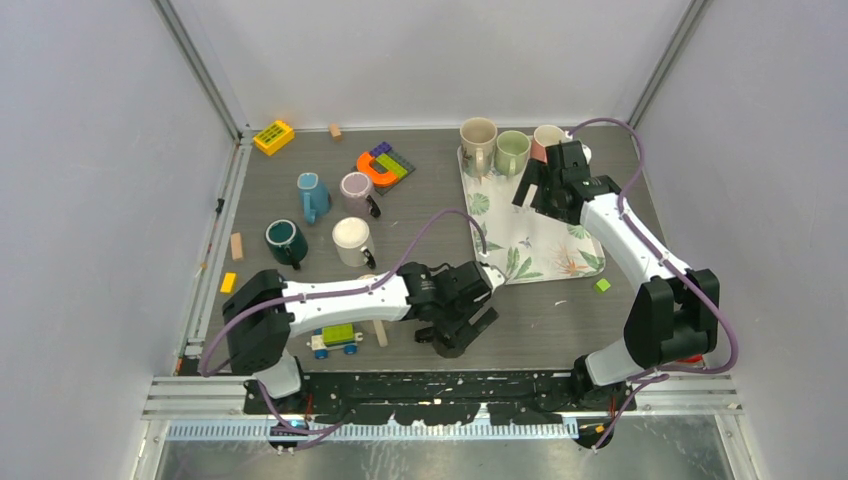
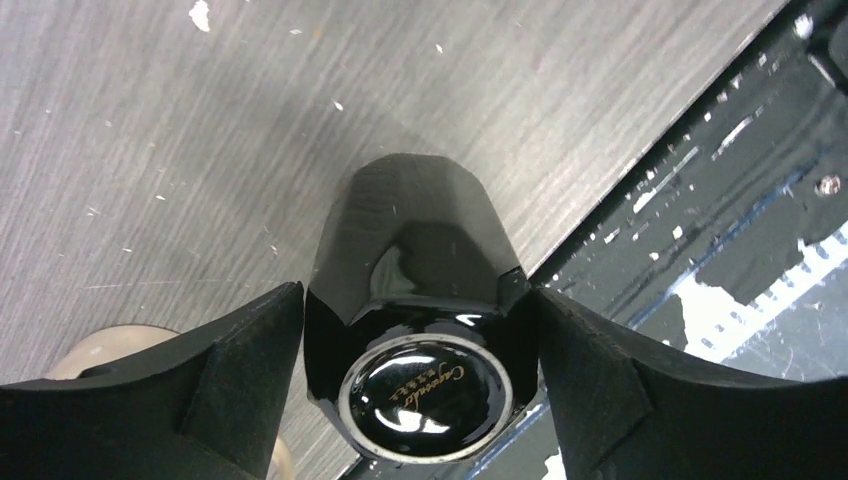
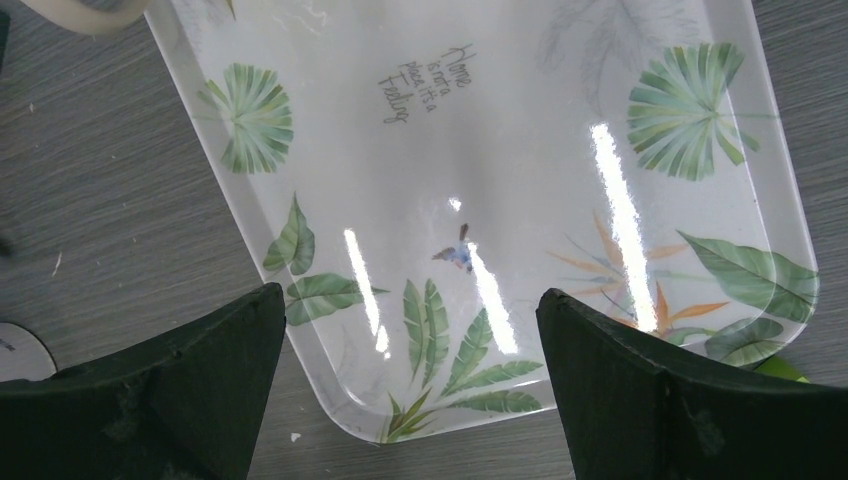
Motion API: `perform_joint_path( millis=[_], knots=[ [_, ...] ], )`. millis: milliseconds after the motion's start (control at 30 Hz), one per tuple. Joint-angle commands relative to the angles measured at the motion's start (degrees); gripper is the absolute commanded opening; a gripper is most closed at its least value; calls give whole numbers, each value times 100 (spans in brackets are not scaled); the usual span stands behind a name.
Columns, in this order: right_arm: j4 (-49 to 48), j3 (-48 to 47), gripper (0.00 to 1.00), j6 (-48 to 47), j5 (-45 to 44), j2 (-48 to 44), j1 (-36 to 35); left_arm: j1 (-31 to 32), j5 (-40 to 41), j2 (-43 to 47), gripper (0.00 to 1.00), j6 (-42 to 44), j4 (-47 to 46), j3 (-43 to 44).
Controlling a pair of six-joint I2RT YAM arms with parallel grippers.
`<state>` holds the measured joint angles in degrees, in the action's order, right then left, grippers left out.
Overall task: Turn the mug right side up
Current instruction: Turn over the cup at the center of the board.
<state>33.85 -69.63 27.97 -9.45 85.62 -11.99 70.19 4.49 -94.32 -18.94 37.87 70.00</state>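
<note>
**Top external.** Left arm lies low across the near table [image 1: 560, 320]. The left gripper [image 1: 462, 335] is down close to the front edge, just right of a toy car [image 1: 335, 340]. The black mug [image 2: 420, 300] cannot be separated from the black fingers in this view. The right gripper [image 1: 535, 200] hangs over the leaf-print tray [image 1: 530, 255], jaws spread wide and empty. 3 mugs stand upright at the tray's far edge and 4 more are on the table to the left.

**Left wrist.** Mug sits between the 2 fingers [image 2: 240, 390]. Its glossy base [image 2: 425, 395], with a gold script mark inside a pale ring, faces the camera, so it is not yet right side up. Faceted body runs away from the lens over the grey table. Jaws are spread wide, with both pads at or very near the walls. Cannot tell whether they are pressing or only flanking. The handle cannot be made out.

**Right wrist.** Only tray and table lie below the parted fingers, with nothing between them.

**Handling (judgement).**
- Glazed ceramic: rigid, moderately heavy, slick, and it would chip if dropped.
- Facets offer flat faces for the pads. Grip across the body at mid-height, away from the narrower base end.
- Squeeze firmly before turning, as the glaze may let it slip or rotate.
- The table edge is near, so a slip could send it off.
</note>
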Motion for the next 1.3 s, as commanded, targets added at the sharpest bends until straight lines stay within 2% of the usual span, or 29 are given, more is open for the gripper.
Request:
perform_joint_path(
  millis=[0, 167, 400, 533, 700, 867, 1033, 1267],
  knots=[
    [-185, -39, 100, -12, 50, -342, 25, -316, 421, -77, 80, -386, -230, 242],
    [-190, -68, 100, 24, 92, -379, 28, -684, 907, -270, 66, -881, -185, 499],
    [-203, -55, 100, 50, 194, -398, 29, -1489, 1215, -1051, 65, -1491, -93, 1563],
    [-205, -50, 100, 61, 373, -406, 28, -1896, 1037, -1669, 70, -1611, -92, 2220],
    [-212, -16, 100, 51, 501, -458, 24, -2098, 869, -2190, 86, -1635, 14, 2820],
    [-245, -23, 100, 53, 625, -435, 28, -2141, 730, -2265, 99, -1415, 5, 3088],
    [-271, -5, 100, 57, 647, -404, 28, -2135, 548, -2247, 100, -983, 249, 3321],
    [-317, 54, 100, 44, 647, -439, 21, -2135, 367, -1884, 100, -543, 281, 2804]
  ],
)
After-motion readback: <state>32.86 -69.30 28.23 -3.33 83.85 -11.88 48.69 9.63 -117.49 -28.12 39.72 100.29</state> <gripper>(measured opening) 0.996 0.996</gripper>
